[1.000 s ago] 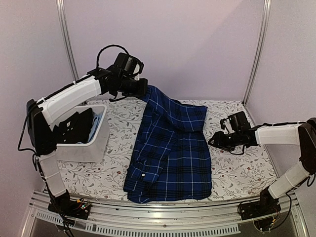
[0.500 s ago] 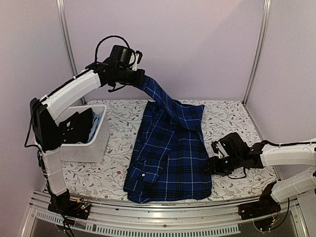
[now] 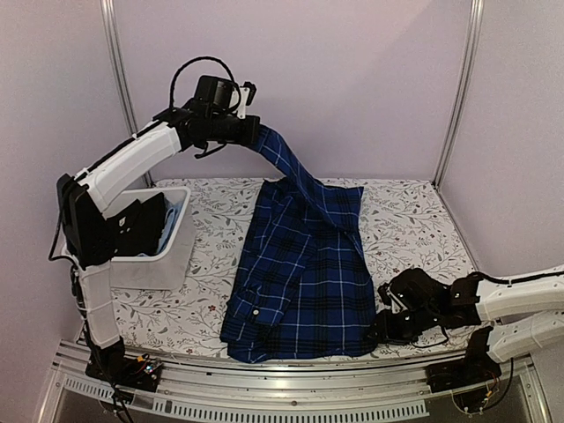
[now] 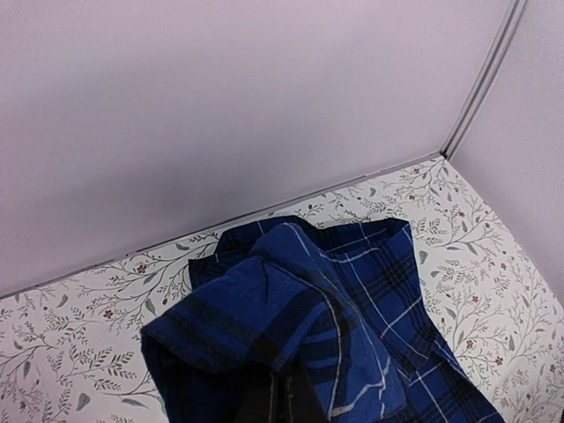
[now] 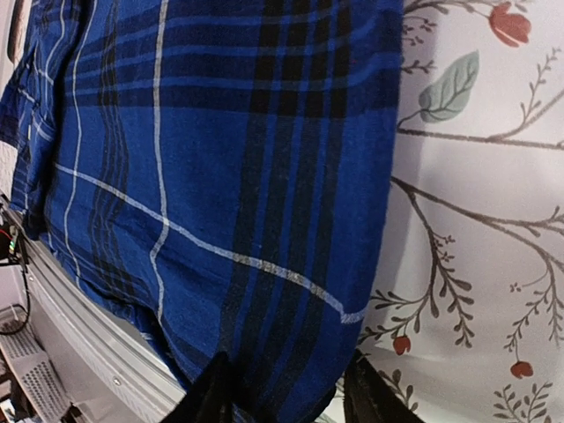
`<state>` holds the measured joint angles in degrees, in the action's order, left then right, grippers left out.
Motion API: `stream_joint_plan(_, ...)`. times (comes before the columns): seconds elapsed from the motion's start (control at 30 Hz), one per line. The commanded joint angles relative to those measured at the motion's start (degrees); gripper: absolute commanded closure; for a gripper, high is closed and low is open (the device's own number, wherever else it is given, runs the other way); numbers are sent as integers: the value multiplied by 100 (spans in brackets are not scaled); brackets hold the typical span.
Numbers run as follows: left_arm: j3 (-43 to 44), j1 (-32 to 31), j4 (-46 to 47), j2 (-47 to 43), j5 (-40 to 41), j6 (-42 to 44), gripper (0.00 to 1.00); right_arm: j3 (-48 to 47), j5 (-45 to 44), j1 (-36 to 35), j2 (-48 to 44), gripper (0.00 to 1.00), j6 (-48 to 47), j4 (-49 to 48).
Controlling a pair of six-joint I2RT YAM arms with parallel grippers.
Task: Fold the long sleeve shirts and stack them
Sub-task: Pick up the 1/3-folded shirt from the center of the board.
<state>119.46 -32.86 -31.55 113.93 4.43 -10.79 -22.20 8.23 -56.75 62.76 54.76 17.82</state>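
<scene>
Top view: navy plaid shirt lay spread on the floral table, roughly centred, with its hem toward the near edge and its collar end toward the back wall. The left gripper was raised high over the rear left of the table, closed on one sleeve of the shirt. The sleeve ran taut and slanting from the jaws down to the shirt's shoulder area, while the rest of the garment stayed flat on the table. In the left wrist view, bunched plaid cloth filled the lower frame directly under the camera. The right gripper sat low at the shirt's near right hem corner, close to the front edge of the table. In the right wrist view its two fingers stood apart, with the hem corner lying between them. Whether the pads pressed on the cloth could not be made out, so no firm pinch was noted. A white bin stood on the left side of the table, just beside the shirt and not touching it. It held dark fabric and a strip of light-blue fabric against its right wall.
</scene>
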Motion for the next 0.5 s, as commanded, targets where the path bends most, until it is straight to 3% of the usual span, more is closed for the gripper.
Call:
stream_joint_plan(0.0, 276, 104, 231, 109, -91, 119, 99, -216, -182, -55, 327, 67, 226, -115)
stream_joint_plan(0.13, 323, 134, 378, 166, -94, 149, 99, -302, -422, 31, 425, 92, 256, 356)
stream_joint_plan(0.2, 371, 157, 507, 217, -100, 150, 100, -344, -546, 293, 325, 100, 161, 748)
stream_joint_plan(0.37, 770, 233, 662, 552, -142, 105, 100, -331, -609, 1122, -325, 100, -343, 1444)
stream_joint_plan(0.47, 1017, 269, 665, 738, -174, 74, 100, -449, -545, 1180, -469, 100, -574, 1732)
